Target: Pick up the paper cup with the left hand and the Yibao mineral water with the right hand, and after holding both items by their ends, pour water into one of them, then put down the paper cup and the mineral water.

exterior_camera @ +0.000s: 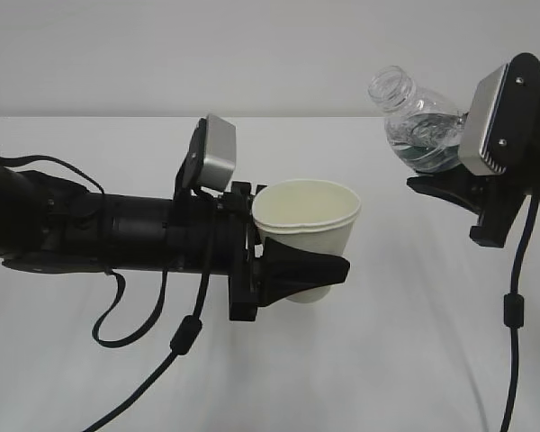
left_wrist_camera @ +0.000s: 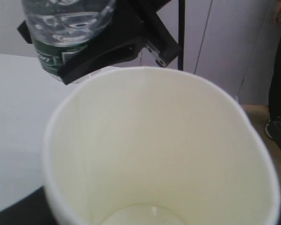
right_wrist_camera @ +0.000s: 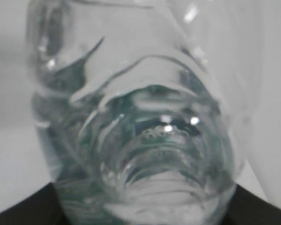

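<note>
The cup (exterior_camera: 308, 229) is held upright, clear of the table (exterior_camera: 405, 360), by the left hand (exterior_camera: 292, 270), jaws closed on its lower wall; the bottle (exterior_camera: 418, 121) is clamped near its base by the right hand (exterior_camera: 445, 175), uncapped mouth tilted up-left, well to the right of the cup; water could be spilled if tipping is begun before the mouth is brought over the rim; the thin cup could be crushed; nothing lies between; dangling cables (exterior_camera: 513, 306) could snag.

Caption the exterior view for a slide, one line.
Left pincer holds the paper cup upright; right pincer holds the uncapped water bottle tilted, neck toward the cup.
</note>
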Controlling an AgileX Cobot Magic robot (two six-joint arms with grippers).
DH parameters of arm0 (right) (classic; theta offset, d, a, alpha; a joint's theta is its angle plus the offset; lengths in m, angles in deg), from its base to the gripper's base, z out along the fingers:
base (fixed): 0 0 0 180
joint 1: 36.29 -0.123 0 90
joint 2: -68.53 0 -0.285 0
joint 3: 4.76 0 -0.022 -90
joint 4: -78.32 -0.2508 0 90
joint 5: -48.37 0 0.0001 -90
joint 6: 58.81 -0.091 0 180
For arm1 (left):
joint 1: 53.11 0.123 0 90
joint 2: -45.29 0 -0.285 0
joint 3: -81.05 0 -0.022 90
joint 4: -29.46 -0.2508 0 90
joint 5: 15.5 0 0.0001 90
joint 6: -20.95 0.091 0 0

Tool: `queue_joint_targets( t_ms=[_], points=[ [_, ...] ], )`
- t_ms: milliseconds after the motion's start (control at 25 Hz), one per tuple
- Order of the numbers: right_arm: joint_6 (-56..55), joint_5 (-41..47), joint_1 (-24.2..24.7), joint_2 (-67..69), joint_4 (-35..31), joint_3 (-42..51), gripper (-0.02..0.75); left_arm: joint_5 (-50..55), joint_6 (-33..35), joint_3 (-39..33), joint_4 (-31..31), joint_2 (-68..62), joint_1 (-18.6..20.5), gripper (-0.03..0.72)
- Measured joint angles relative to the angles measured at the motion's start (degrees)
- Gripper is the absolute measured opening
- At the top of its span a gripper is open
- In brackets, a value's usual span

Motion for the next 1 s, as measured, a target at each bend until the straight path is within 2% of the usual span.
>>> queue_joint_targets(
  t_ms=[320,640,1000],
  points=[
    [0.97,0.73,0.0,0.0,0.6,0.0,0.399,0.77,0.1,0.0,0.41,0.0,-0.68,0.438],
    [2.22,0.85,0.0,0.0,0.99,-0.82,0.399,1.83,3.2,0.0,4.99,0.0,-0.68,0.438],
    [2.22,0.85,0.0,0.0,2.52,-1.8,0.399,2.72,3.92,0.09,5.99,0.0,-0.79,0.435]
  ],
)
